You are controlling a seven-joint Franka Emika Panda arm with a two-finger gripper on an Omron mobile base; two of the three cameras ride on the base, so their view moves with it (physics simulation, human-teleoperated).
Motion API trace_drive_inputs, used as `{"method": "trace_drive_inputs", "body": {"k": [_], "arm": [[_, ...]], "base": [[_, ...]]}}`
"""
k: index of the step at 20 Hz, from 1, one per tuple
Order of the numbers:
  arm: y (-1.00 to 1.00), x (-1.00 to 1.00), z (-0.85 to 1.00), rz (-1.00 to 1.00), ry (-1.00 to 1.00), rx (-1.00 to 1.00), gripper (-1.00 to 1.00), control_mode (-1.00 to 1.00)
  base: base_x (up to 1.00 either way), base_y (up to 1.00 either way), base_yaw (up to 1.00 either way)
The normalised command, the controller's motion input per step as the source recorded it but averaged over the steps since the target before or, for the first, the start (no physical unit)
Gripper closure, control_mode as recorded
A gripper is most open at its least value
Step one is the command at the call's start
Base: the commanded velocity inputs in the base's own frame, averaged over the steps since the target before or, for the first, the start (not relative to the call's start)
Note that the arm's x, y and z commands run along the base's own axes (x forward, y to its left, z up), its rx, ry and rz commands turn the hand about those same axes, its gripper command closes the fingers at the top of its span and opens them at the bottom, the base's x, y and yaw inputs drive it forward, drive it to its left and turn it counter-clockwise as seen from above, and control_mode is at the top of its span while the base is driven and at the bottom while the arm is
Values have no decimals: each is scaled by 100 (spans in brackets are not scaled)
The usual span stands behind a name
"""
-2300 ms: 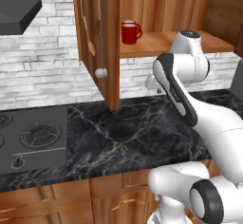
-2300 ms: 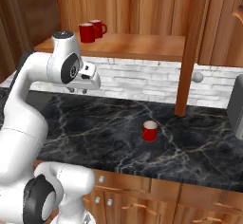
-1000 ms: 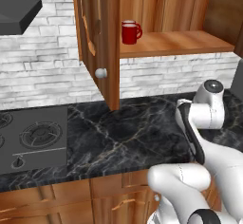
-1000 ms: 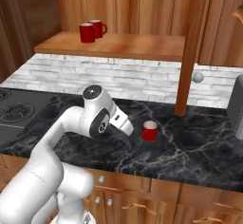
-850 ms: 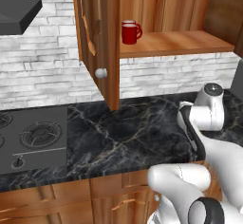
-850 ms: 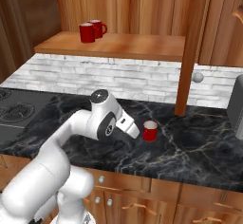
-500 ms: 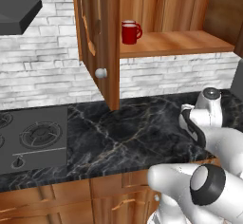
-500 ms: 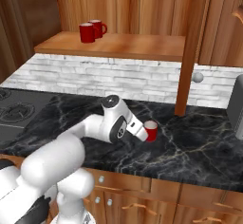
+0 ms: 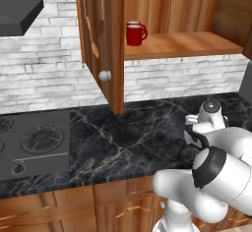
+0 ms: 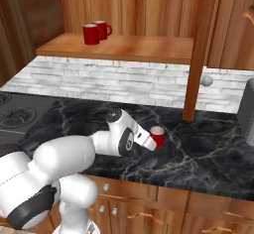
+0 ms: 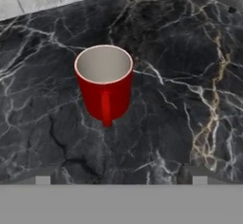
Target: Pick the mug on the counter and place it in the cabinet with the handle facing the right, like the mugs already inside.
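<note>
— What do we have in front of us?

— The mug stands upright on the counter, glossy red outside, matte white inside, a plain cylinder. In the hand view its handle turns toward us, seen edge-on as a narrow red strip. The counter is polished black marble run through with thin white and tan veins.

— And the gripper?

— In the right base view the gripper lies low over the counter, just beside the mug. We cannot tell whether it touches. In the hand view the two fingertips stand wide apart at the bottom, one on each side, so the jaws are open and hold nothing.

— What of the room?

— The cabinet is reddish-brown wood, its door swung open, with a round silver knob. Two red mugs sit on its plank shelf, handles to the right. Behind the counter runs a pale brick wall; a grey stovetop lies to the left.
</note>
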Motion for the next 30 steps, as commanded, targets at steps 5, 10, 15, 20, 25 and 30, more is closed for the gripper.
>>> {"method": "trace_drive_inputs", "body": {"k": [5,10,15,20,25,30], "arm": [[-29,19,-20,0,-1,0,-100,-100],[-10,26,0,1,0,0,-100,-100],[1,24,0,0,0,0,-100,-100],[-3,24,-2,0,0,0,-100,-100],[-3,24,-10,0,0,0,-100,-100],[0,19,-17,0,0,0,-100,-100]], "base": [[0,0,0],[0,0,0],[0,0,0],[0,0,0],[0,0,0],[0,0,0]]}}
